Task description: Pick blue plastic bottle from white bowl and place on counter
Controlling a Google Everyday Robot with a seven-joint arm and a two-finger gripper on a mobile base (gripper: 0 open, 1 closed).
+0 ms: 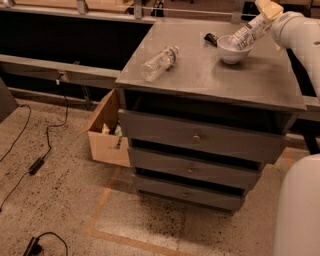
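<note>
The blue plastic bottle point(246, 34) leans tilted in the white bowl point(233, 51), base down in the bowl and upper end pointing up to the right. The bowl stands at the back right of the grey counter point(210, 80). My gripper point(267, 8) is at the top right edge of the view, right at the bottle's upper end. Its white arm point(297, 27) comes in from the right. I cannot see whether it touches or holds the bottle.
A smaller clear bottle without a label point(159, 62) lies on its side at the counter's left. A small dark object point(210, 38) lies behind the bowl. A cardboard box point(106, 134) stands left of the drawers. Cables point(35, 165) run over the floor.
</note>
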